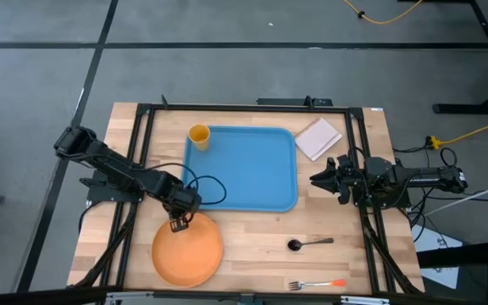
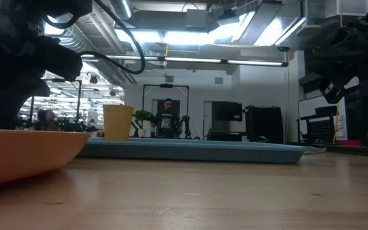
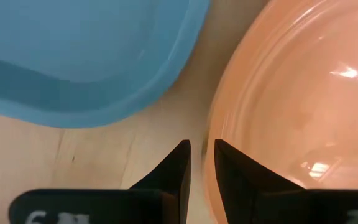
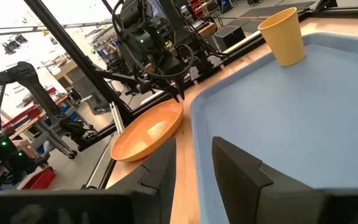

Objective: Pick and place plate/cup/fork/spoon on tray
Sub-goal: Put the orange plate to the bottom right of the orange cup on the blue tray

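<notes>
at the far rim of the large round flat orange plate [image 1: 186, 252], just beside the light-blue plastic tray [image 1: 252, 199]: left gripper [image 3: 202, 163] nearly closed astride the rim. pinch firmly, lift level.

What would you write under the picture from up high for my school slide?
Left end effector reaches for the orange plate's rim beside the blue tray, where the cup already stands.
</notes>
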